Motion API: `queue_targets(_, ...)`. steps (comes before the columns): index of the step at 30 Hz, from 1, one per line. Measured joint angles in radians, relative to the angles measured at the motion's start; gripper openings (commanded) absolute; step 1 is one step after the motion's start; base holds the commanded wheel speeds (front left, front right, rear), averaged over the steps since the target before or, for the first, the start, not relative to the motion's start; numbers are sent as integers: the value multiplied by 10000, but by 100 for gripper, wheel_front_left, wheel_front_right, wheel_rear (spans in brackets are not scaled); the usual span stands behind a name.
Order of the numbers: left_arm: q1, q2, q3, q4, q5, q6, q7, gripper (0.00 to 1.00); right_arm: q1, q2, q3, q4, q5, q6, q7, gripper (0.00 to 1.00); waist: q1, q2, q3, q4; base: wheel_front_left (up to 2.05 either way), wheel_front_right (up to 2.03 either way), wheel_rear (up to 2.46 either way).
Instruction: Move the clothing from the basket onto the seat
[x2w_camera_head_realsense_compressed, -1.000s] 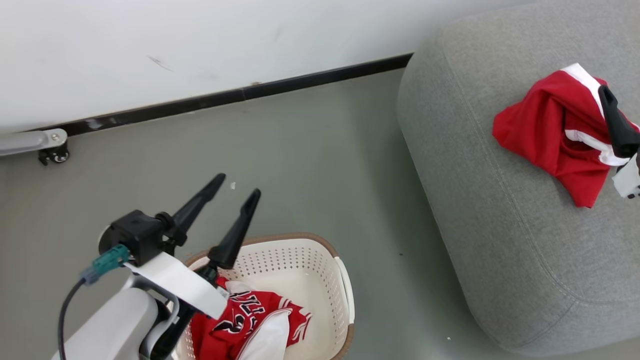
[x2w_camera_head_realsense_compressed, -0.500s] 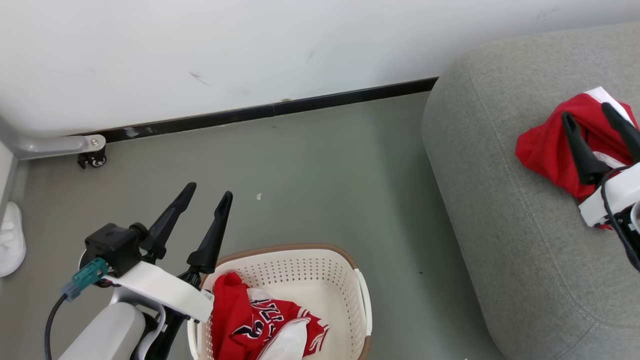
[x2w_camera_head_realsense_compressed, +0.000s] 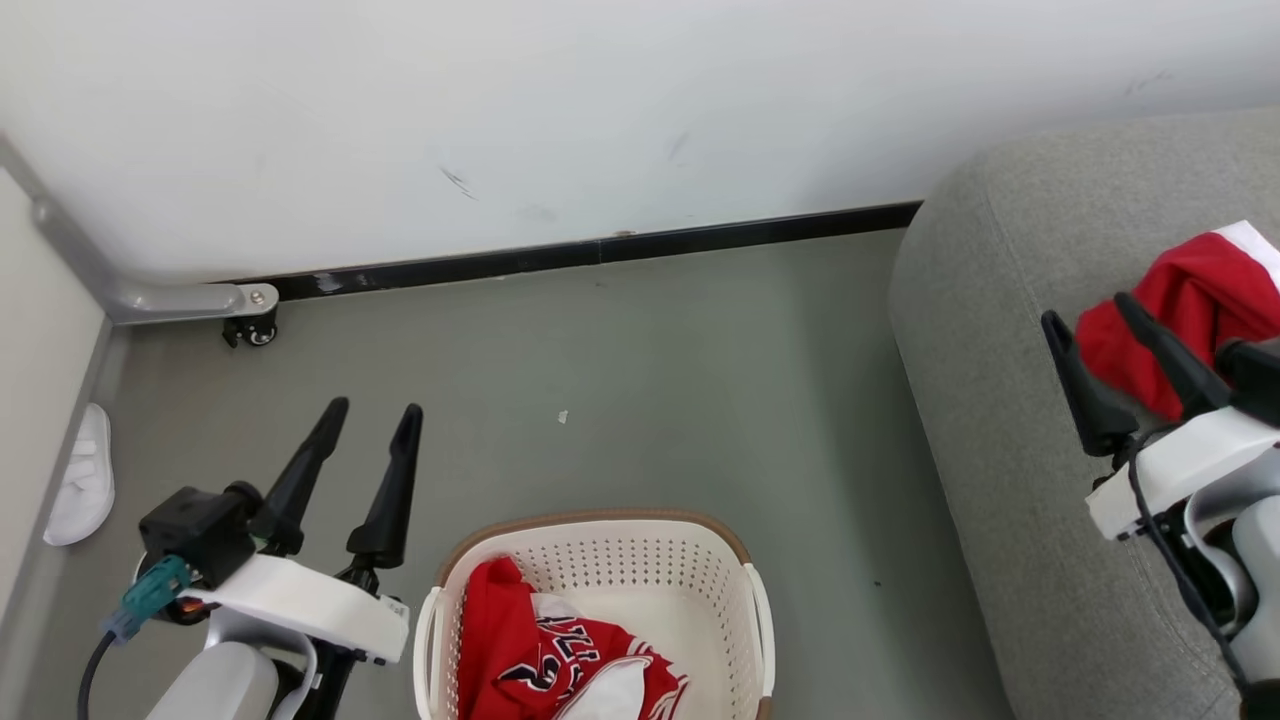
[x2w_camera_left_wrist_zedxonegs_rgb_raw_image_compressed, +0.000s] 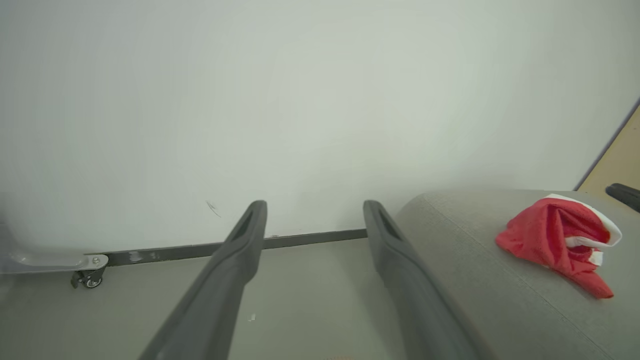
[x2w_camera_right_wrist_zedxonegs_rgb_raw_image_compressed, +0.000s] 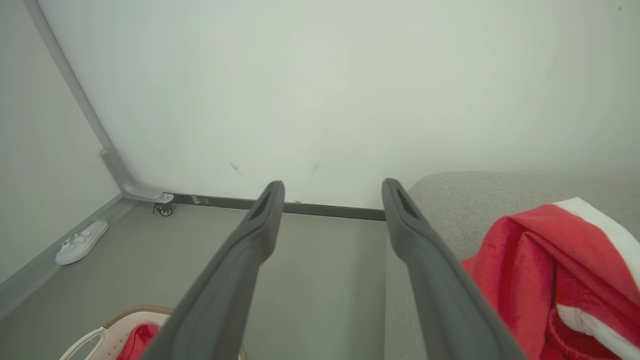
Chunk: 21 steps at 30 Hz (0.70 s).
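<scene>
Grey floor (x2w_camera_head_realsense_compressed: 650, 380) separates the cream perforated plastic basket (x2w_camera_head_realsense_compressed: 600, 522), holding the red lettered jersey (x2w_camera_head_realsense_compressed: 505, 640), from the grey fabric seat (x2w_camera_head_realsense_compressed: 985, 430) with red striped shorts (x2w_camera_head_realsense_compressed: 1195, 290). Both left gripper (x2w_camera_head_realsense_compressed: 372, 408) and right gripper (x2w_camera_head_realsense_compressed: 1088, 310) gape empty; a shallow pinch could drop the jersey.

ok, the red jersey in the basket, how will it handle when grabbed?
Likely floppy: the jersey lies crumpled in folds, so it should drape and trail from a pinch. Probably light, thin sports fabric. The basket may shift if cloth snags its perforated wall.
</scene>
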Motion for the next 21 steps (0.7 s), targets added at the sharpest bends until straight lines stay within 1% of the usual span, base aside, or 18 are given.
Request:
queue_targets(3, 208, -27, 272, 52, 63, 67, 0, 100, 337, 236, -213, -443, -56, 0, -2, 100, 0, 0, -98, 114, 0, 0, 0)
queue_targets(5, 502, -59, 591, 111, 90, 130, 0, 100, 602, 546, -443, -894, -77, 0, -2, 100, -1, 1, -196, 217, 0, 0, 0)
queue_targets(7, 713, -59, 729, 136, 209, 151, 0, 100, 825, 646, -483, -1152, -215, 0, -2, 100, 0, 0, -261, 278, 0, 0, 0)
queue_targets(12, 1093, -88, 1011, 217, 430, 157, 0, 100, 1559, 918, -790, -1536, -548, 0, -2, 100, -1, 0, -411, 425, 0, 0, 0)
queue_targets(16, 1206, -224, 1250, 178, 708, 157, 0, 100, 2075, 1158, -986, -1772, -719, 0, -2, 100, -1, 0, -512, 540, 0, 0, 0)
queue_targets(21, 1446, -355, 1323, 161, 853, 142, 0, 100, 2478, 1373, -1149, -2096, -867, 0, -2, 100, 0, 0, -587, 644, 0, 0, 0)
